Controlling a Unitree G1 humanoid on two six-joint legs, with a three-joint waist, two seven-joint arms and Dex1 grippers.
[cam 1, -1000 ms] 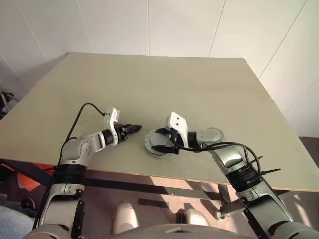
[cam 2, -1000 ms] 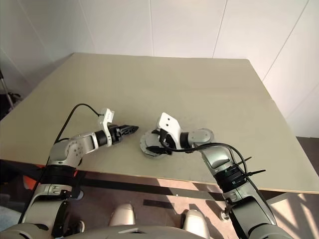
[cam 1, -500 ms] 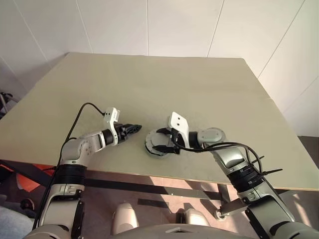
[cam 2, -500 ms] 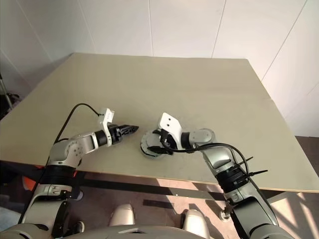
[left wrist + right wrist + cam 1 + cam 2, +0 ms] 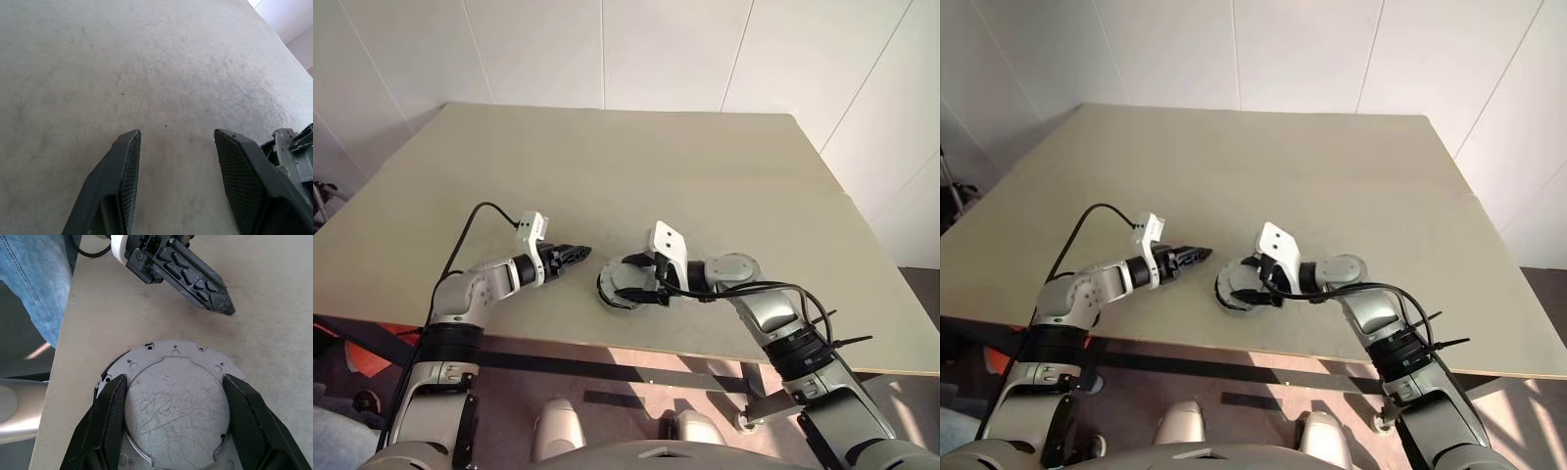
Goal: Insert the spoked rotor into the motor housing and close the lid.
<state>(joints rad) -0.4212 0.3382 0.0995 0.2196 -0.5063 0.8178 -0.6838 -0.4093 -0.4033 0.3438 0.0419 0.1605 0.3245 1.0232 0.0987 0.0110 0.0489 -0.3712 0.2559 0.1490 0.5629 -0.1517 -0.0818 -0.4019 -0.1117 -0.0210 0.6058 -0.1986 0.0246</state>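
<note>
1. A round grey metal part [image 5: 178,406], scratched on its flat face and ringed by a flange with small holes, is seen lying on the table [image 5: 636,166] near its front edge; whether it is the motor housing or the lid cannot be told.
2. The right gripper [image 5: 174,387] is placed over this part, its two black fingers [image 5: 113,406] spread to either side of the raised round face; contact with the rim cannot be confirmed.
3. The left gripper [image 5: 177,134] is held just beside the part, apart from it, with its jaws parted and nothing between them.
4. A person's leg in blue jeans [image 5: 39,279] is visible beyond the table edge.
</note>
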